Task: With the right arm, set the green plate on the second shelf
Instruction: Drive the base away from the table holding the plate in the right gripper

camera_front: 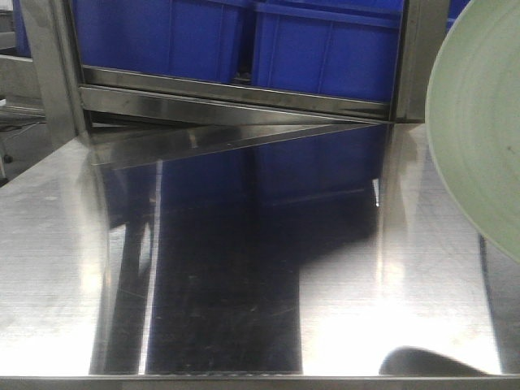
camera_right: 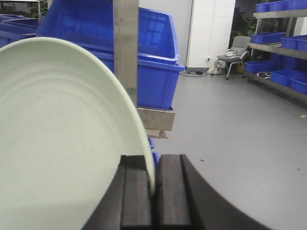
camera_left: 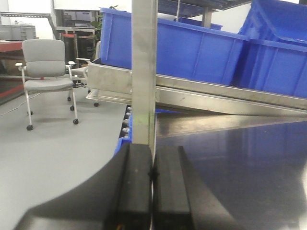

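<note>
Left gripper [camera_left: 152, 191]: clenched on nothing, parked by the left edge of the steel table [camera_front: 244, 284]. Blue bins [camera_front: 325, 49] are seen beyond the far edge. Green plate [camera_front: 479, 122] is held tilted over the right edge, its rim pinched by the right gripper [camera_right: 152, 191]. Pickup is judged done; setting down on the shelf is not yet done.

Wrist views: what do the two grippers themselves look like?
Both match: the left gripper and right gripper have matte black, blocky rectangular fingers that flare outward into curved black bases. No cables or clear markings show; the arms themselves are out of frame.
</note>
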